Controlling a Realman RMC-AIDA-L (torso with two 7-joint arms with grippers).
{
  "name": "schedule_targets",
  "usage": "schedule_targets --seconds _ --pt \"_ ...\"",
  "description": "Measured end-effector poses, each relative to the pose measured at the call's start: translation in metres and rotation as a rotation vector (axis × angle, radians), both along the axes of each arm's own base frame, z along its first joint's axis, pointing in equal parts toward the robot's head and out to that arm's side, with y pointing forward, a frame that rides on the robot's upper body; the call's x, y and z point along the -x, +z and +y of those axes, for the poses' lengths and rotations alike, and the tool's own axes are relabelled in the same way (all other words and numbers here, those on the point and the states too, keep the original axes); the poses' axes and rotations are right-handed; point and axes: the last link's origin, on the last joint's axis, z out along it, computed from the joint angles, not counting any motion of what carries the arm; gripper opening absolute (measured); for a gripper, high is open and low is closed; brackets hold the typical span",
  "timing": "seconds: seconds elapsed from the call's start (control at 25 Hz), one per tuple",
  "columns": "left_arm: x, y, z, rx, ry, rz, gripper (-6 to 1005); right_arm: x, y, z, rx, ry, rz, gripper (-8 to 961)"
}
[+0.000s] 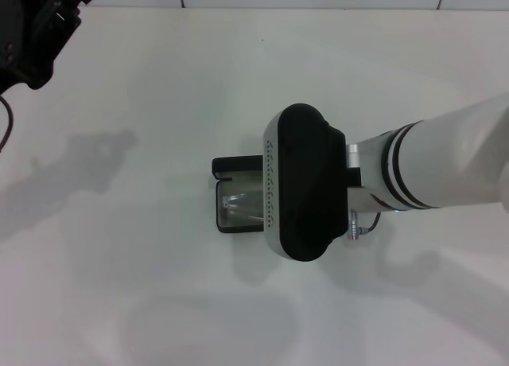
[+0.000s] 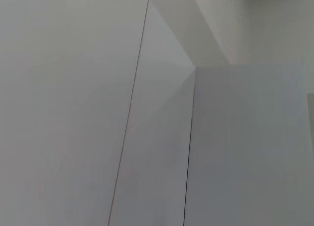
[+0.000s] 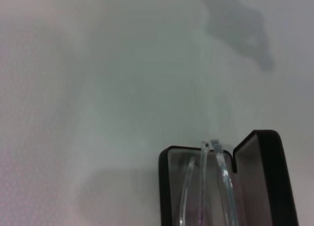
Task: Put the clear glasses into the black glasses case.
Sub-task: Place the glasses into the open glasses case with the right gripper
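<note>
Plainly, from the head view, the right arm reaches in from the right and its broad black wrist housing hangs right over the black glasses case (image 1: 236, 197) near the middle of the white bench (image 1: 143, 87). Only the case's left end shows, lid raised behind it, with a glint of the clear glasses (image 1: 238, 207) inside the tray. The right claw sits hidden under the housing, so I cannot tell whether it is clenched or released. The left claw (image 1: 36, 32) is parked well apart at the far left corner; its finger state cannot be told either.

The left wrist view shows only pale wall panels, nothing of the task.

The right wrist view looks down on the open case (image 3: 267, 177): matte black shell, rounded corners, grey lining, lid standing up beside the tray. The glasses (image 3: 216, 172) are colourless and see-through, thin arms and curved lens edge showing as faint bright lines, one end poking just above the tray's rim.

My judgement: the placing step is near its finish. To do it well, settle the frame flat along the tray so no end rides the rim, then let go gently and lift straight up, clear of the lid
</note>
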Motion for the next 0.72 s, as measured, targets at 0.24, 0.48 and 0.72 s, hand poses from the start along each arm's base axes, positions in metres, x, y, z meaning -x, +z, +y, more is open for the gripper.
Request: schedule_targets --seconds 0.24,0.48,0.72 --pt "0.0015 0.0006 -0.0010 -0.007 0.009 -0.006 74 -0.0019 -0.0042 0.0021 -0.013 0.030 -0.006 108" --pt "0.0010 -0.0020 -0.0019 -0.006 0.012 -0.016 74 -0.0030 -0.0053 0.0027 -0.014 0.032 -0.007 108" --pt "0.0017 -0.0026 -0.0026 -0.005 0.015 -0.017 74 -0.0042 -0.0061 0.0038 -0.017 0.030 -0.004 108"
